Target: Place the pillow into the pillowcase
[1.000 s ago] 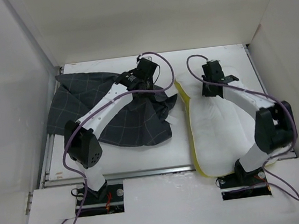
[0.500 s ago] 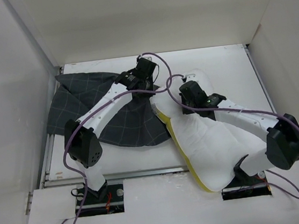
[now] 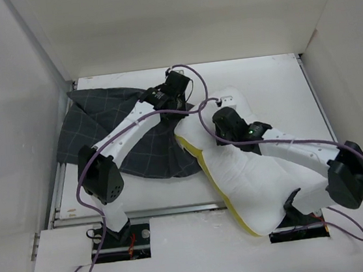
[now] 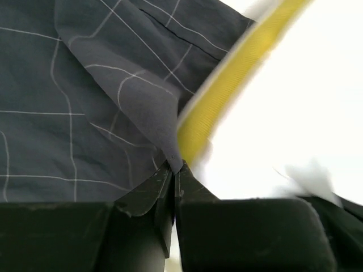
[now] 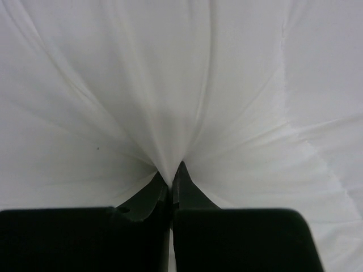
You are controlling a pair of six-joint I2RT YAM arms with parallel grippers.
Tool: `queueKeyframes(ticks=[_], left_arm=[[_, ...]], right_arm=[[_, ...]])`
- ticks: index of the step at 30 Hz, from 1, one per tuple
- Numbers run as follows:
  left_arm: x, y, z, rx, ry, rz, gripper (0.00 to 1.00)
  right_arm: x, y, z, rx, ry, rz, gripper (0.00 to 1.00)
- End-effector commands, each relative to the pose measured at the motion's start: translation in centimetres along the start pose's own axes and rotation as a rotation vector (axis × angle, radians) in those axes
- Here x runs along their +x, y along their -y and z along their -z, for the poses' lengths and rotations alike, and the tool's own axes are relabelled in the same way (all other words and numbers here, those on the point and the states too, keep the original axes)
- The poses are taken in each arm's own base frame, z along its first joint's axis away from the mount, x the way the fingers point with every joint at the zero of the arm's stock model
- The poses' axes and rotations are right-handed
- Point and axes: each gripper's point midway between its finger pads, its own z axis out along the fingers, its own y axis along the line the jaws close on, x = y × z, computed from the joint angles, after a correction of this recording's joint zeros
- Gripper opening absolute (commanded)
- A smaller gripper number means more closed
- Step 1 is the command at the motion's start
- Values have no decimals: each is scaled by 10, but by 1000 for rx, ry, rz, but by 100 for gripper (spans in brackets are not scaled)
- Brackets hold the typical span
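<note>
The white pillow with a yellow edge lies slanted from the near right toward the table's middle. Its far left corner reaches the edge of the dark checked pillowcase, spread over the left half. My left gripper is shut on a fold of the pillowcase at its right edge, and the blurred yellow edge of the pillow passes right beside it. My right gripper is shut on a pinch of the pillow's white cover, with creases fanning out from its tips.
White walls enclose the table on the left, back and right. A metal rail runs along the table's near edge. Purple cables loop from both wrists over the middle, above the cloth and the pillow.
My right gripper has dragged the pillow left, from the right side to the pillowcase's edge, turning it slantwise. The left gripper has stayed in place on the pillowcase.
</note>
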Motion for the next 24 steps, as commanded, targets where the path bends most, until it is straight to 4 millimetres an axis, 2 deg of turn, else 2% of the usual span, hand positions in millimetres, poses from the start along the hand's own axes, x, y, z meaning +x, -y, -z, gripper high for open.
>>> queueKeyframes(ticks=[1, 2, 3, 4, 7, 8, 10, 12, 13, 14, 16, 17, 18, 19, 20, 21, 24], left_arm=[[-18, 15, 41, 72, 93, 24, 2], [-14, 13, 41, 69, 86, 22, 2], [-12, 11, 38, 57, 83, 30, 2], [-11, 6, 46, 49, 94, 32, 2], [2, 1, 48, 34, 74, 43, 2], [7, -3, 47, 20, 67, 49, 2], [5, -1, 50, 39, 81, 54, 2], [6, -1, 48, 39, 81, 54, 2], [3, 2, 46, 41, 84, 55, 2], [2, 3, 44, 40, 82, 55, 2], [-3, 7, 38, 36, 76, 53, 2], [-5, 9, 36, 36, 76, 53, 2], [-4, 12, 31, 40, 65, 51, 0], [-11, 15, 35, 50, 81, 55, 0], [-8, 15, 30, 43, 70, 52, 0], [-11, 20, 34, 56, 80, 49, 0], [-8, 19, 27, 35, 67, 43, 0]], right_arm=[[14, 4, -22, 99, -55, 17, 0], [-6, 4, -25, 150, -7, 2, 0], [-3, 12, -28, 213, -30, 10, 0], [2, 16, -37, 261, -49, 18, 0], [-8, 19, -38, 310, -30, 21, 0], [-7, 17, -39, 300, -37, 20, 0], [-10, 2, -42, 219, -29, 13, 0], [-14, -12, -35, 138, -11, 39, 0], [-7, -27, -32, 67, -10, 62, 0], [-11, -34, -22, 35, 17, 68, 0], [4, -48, -15, -20, 9, 109, 0], [6, -53, -12, -45, 17, 109, 0], [11, -58, -13, -65, 15, 114, 0], [14, -60, -14, -78, 12, 112, 0], [22, -64, -15, -92, -1, 125, 0], [30, -68, -18, -98, -23, 131, 0], [38, -77, -22, -120, -36, 142, 0]])
